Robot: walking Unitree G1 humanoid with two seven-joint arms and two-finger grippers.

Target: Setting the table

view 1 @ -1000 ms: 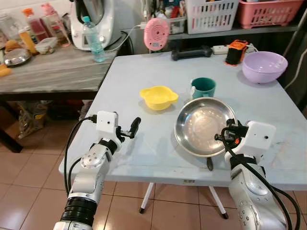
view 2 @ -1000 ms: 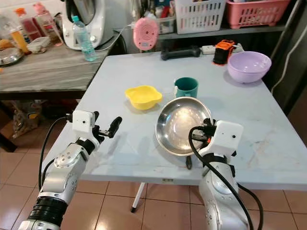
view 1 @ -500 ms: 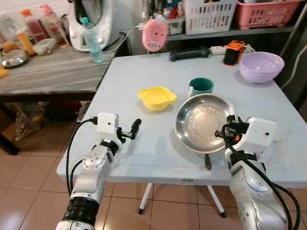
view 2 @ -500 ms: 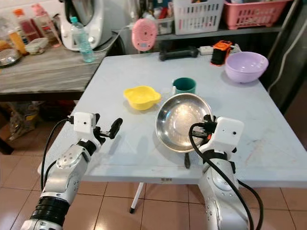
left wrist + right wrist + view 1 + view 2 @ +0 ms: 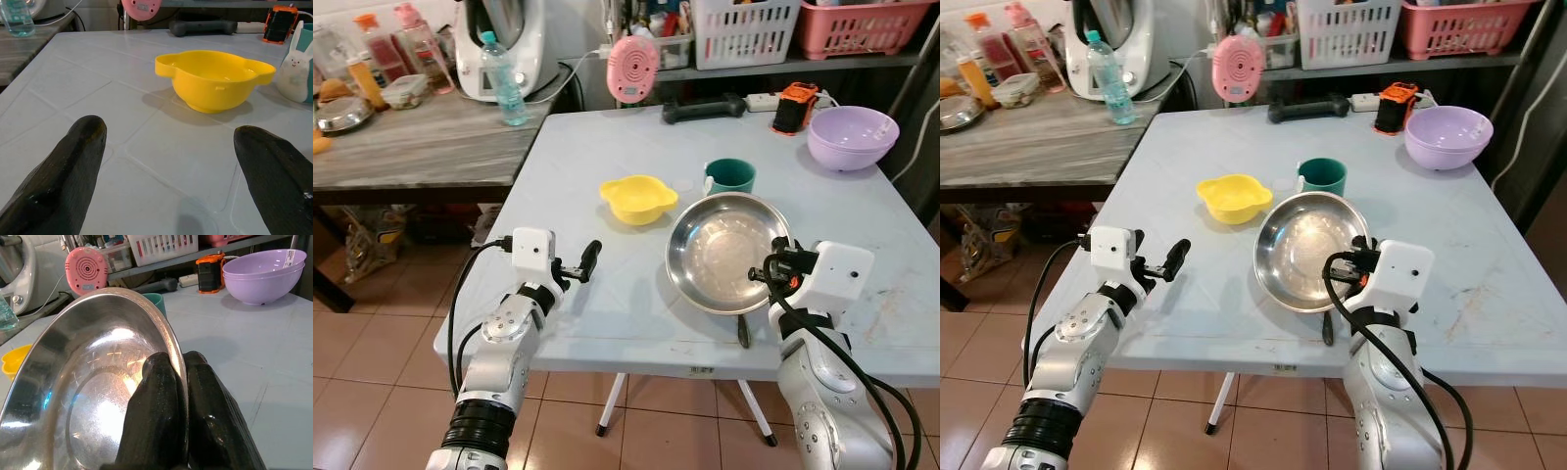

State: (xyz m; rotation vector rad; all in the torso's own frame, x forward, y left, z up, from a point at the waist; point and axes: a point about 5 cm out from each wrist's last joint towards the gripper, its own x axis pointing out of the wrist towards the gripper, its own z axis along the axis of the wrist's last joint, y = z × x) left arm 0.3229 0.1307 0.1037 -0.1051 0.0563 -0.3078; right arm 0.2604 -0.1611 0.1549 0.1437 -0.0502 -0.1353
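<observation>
- Right claw (image 5: pixel 177 396) clenched on the right rim of the round stainless-steel plate (image 5: pixel 722 251), tilted above the pale grey table (image 5: pixel 607 166).
- Left claw (image 5: pixel 171 161) spread, idle near the yellow plastic bowl (image 5: pixel 215 78).
- Advice: lower the plate level before releasing, keeping it off the green mug (image 5: pixel 729 176).

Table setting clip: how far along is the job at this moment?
Early. Done: little; the yellow bowl and teal mug sit mid-table, the purple bowl still at the far corner. In hand: the right claw is shut on the rim of the steel plate, tilting it. The left claw is open, pointed at the yellow bowl. Left: setting the plate down and arranging the rest.
</observation>
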